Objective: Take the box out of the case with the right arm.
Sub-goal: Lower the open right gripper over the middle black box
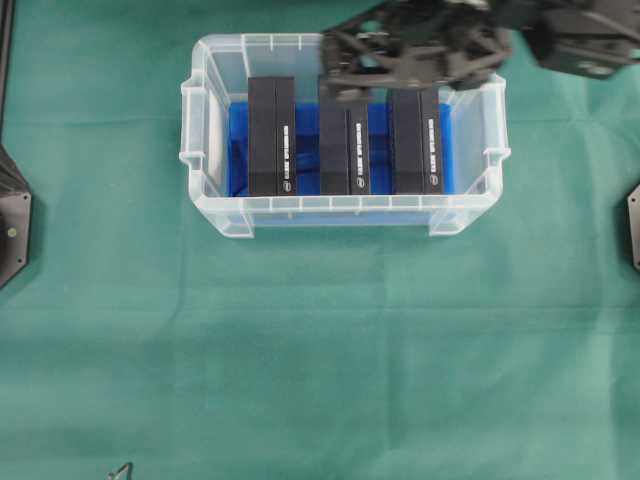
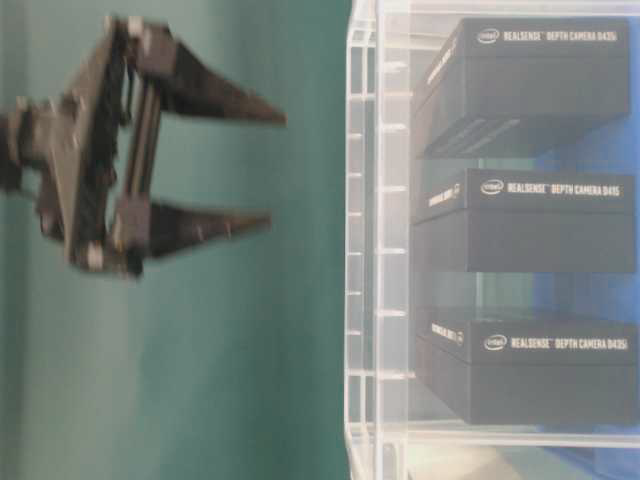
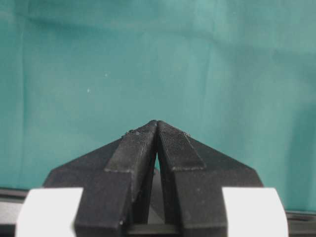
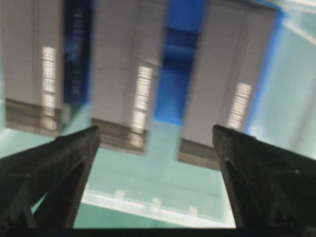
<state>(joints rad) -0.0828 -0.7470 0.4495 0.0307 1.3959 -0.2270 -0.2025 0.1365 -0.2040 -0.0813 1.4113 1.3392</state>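
Large clear plastic tub with blue bottom lining (image 1: 212, 120) sits on the green-cloth tabletop (image 1: 320, 340), three black rectangular boxes (image 1: 271, 135) side by side inside (all untouched). Right arm's black lattice-framed tool (image 1: 352, 88) hangs over the tub's far rim, fingers wide apart, holding nothing. Left tool (image 3: 157, 129) is pressed together over bare cloth.

right hand (image 2: 262, 165) gapes wide, fingers spread, entering from 1 o'clock overhead; left hand (image 3: 157, 129) pinched together.

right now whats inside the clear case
Three black boxes stand side by side in the case on a blue lining. The open right pincer covers the far end of the middle box.
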